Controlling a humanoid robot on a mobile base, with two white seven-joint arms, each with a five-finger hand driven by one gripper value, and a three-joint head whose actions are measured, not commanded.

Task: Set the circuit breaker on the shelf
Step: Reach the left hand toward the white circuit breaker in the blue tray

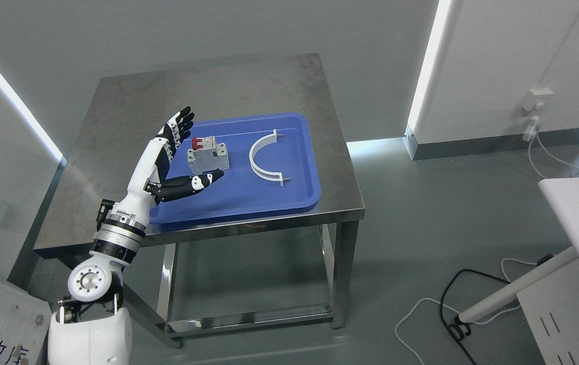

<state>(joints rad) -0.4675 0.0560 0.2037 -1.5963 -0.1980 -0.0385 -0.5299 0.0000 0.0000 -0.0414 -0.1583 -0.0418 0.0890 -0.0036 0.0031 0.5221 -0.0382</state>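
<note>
The step in hand looks like the reach before the grasp, with the circuit breaker (208,155) not yet held. It stands on the blue tray (269,200), in the left part of it and a little left of the frame's centre, its red switches toward the top. The left hand (180,159) comes in from the lower left, forearm slanting up over the table (117,101) edge, palm turned toward the breaker. Its fingers (178,126) are spread apart and point up — the thumb (193,185) reaches out under the breaker, very near it. A white curved bracket (264,161) lies beside, to the right. Next, I judge, the hand must close around the breaker's sides and lift; no shelf is clearly visible.
</note>
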